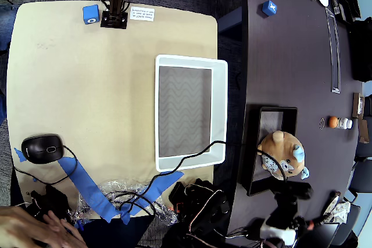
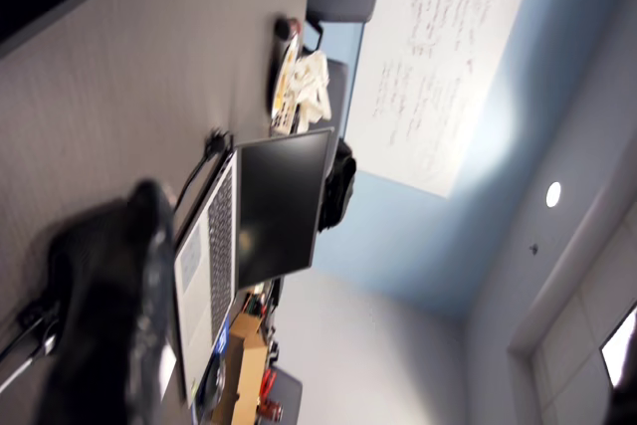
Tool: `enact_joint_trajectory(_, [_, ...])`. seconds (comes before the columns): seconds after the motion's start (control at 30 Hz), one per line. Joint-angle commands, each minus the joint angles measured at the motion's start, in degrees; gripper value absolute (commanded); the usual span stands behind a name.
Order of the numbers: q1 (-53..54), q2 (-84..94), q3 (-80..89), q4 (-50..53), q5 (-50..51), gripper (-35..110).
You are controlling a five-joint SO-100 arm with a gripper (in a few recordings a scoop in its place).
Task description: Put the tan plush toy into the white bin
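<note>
Tan plush toy sits in the black tray on the dark surface, well apart from the white bin.
Soft, light, squashy: you should pinch the body or an ear; pincer near it, state unclear.

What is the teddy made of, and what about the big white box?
The tan plush toy looks like soft fuzzy fabric, since its outline is rounded and fluffy. The white bin looks like smooth thin plastic, going by its straight, even walls.
</note>
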Motion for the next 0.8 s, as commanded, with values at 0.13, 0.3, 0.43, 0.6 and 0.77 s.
enact_joint_trajectory(0.13, [5.4, -1.1, 2.0, 0.4, -0.7, 64])
enact_joint_trajectory(0.3, [7.4, -4.8, 2.0, 0.4, -0.8, 64])
enact_joint_trajectory(0.43, [7.5, -10.9, 1.3, 0.4, -0.8, 64])
enact_joint_trajectory(0.6, [7.5, -16.5, -1.8, 0.4, -1.2, 64])
enact_joint_trajectory(0.77, [7.3, -23.6, -8.6, 0.5, -1.3, 64])
